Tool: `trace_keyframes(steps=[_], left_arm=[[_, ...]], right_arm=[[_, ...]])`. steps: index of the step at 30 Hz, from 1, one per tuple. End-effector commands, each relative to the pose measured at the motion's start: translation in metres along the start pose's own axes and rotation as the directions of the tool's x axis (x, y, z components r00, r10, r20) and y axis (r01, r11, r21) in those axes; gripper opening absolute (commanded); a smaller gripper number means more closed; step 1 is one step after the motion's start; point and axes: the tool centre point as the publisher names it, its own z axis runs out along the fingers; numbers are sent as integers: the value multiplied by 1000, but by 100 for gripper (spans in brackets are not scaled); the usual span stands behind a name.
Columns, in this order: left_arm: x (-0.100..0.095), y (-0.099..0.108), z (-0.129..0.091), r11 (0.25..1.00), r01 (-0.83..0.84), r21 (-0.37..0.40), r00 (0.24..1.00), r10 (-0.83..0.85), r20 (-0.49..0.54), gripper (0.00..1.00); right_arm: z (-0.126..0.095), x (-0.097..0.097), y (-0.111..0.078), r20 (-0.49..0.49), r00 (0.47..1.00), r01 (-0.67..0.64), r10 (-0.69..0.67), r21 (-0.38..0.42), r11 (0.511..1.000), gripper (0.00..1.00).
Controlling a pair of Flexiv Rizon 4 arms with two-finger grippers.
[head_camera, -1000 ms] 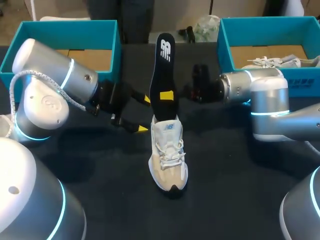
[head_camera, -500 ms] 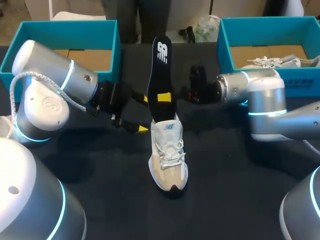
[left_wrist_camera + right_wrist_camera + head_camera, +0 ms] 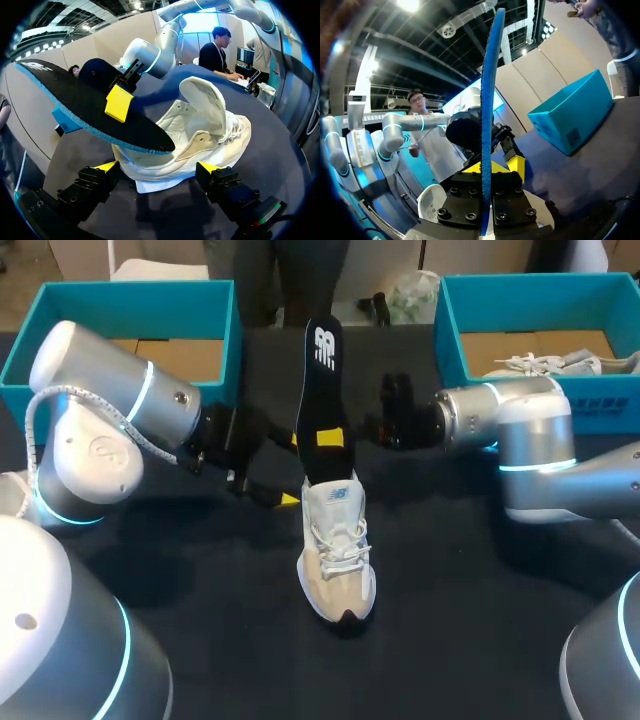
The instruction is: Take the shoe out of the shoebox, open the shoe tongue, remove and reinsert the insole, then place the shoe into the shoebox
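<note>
A cream lace-up shoe (image 3: 340, 560) stands on the black table, toe toward the front edge, tongue (image 3: 207, 102) lifted. A black insole (image 3: 322, 390) with a blue underside rises steeply from the heel opening, its lower end (image 3: 150, 142) at the collar. My right gripper (image 3: 330, 437) is shut on the insole's middle; in the right wrist view the insole (image 3: 487, 115) stands edge-on between the fingers of that gripper (image 3: 486, 170). My left gripper (image 3: 288, 470) is open just left of the heel; in its own view the gripper (image 3: 157, 167) spans the shoe's heel (image 3: 165, 160) without touching it.
A teal shoebox (image 3: 130, 300) stands at the back left behind my left arm. A second teal box (image 3: 450, 330) at the back right holds another pale shoe (image 3: 560, 363). Bare black tabletop lies around and in front of the shoe.
My right gripper has shifted slightly left with the insole, tilting its top leftward. The left gripper has barely moved and the shoe has stayed put.
</note>
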Motion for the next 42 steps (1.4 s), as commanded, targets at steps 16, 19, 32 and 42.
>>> trace_keyframes(steps=[16,19,32,42], left_arm=[[-10,2,9,998,-36,-51,999,36,-12,100],[-10,2,9,998,-38,-52,999,37,-14,100],[-9,2,8,998,-31,-46,999,30,-16,100],[-6,3,8,999,-25,-44,1000,24,-18,100]], right_arm=[[5,0,-10,19,1000,-13,13,-16,1000,0],[6,1,-10,28,1000,-9,10,-21,1000,0],[3,1,-25,47,998,-37,37,-6,999,0],[-1,-2,-24,72,997,-14,15,-8,1000,0]])
